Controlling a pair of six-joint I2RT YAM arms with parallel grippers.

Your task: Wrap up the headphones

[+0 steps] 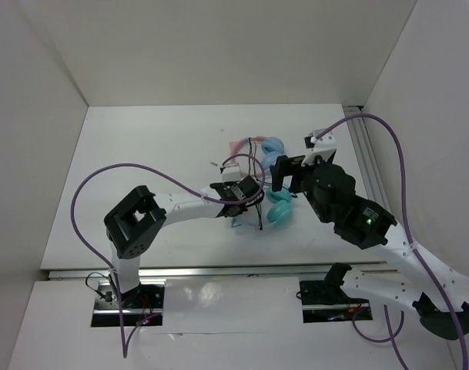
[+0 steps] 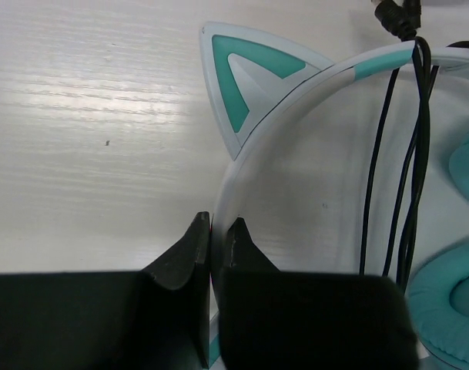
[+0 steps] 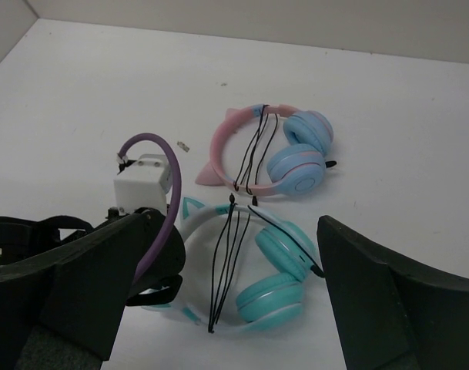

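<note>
The teal headphones (image 3: pixel 284 266) lie on the white table, cups folded in. Their pale headband (image 2: pixel 296 100) has a teal cat ear (image 2: pixel 246 81). The thin black cable (image 3: pixel 230 262) runs in several strands across the band; it also shows in the left wrist view (image 2: pixel 407 154). My left gripper (image 2: pixel 215 222) is shut on the headband near the cat ear; it shows in the top view (image 1: pixel 238 202) too. My right gripper (image 3: pixel 239 223) is open and empty, held above the headphones, just above the teal cups in the top view (image 1: pixel 284 181).
Pink-banded headphones with light blue cups (image 3: pixel 276 146) lie just behind the teal pair, their own cable wound on the band. White walls close the table at the left, back and right. A purple cable (image 3: pixel 161 200) loops off my left wrist.
</note>
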